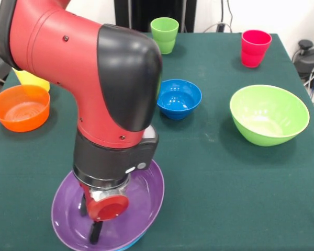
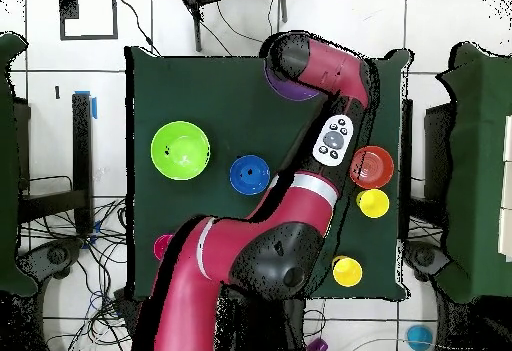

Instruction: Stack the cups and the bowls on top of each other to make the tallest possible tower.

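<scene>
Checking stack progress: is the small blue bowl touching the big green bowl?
Apart. The front view shows bare green tablecloth between the small blue bowl and the big green bowl; the overhead view shows the same gap.

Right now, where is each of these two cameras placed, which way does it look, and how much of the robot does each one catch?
Front view: across the table, facing the robot; red and black arm descends, gripper inside the wide glossy purple plastic bowl.
Overhead view: above the green table, looking straight down; base at bottom, arm reaching up to that purple bowl.
Shared: large light green bowl, small blue bowl, small orange bowl.
</scene>
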Robot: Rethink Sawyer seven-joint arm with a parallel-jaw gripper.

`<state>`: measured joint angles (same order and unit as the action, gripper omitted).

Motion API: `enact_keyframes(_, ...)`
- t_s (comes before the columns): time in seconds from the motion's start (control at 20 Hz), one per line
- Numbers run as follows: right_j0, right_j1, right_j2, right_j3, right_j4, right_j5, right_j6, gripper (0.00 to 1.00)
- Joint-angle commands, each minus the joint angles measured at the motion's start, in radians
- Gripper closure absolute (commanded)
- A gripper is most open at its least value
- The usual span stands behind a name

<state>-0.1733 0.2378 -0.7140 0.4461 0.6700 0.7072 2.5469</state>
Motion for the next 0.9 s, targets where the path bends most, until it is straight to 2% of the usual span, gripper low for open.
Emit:
enact_keyframes(0.05, 0.059, 0.015, 0.208, 0.114, -0.004, 0.063, 0.021, 0.00)
enact_keyframes(0.5, 0.083, -0.036, 0.259, 0.198, -0.030, 0.071, 0.002, 0.00)
enact_keyframes(0.9, 0.080, -0.048, 0.275, 0.213, -0.046, 0.078, -0.007, 0.00)
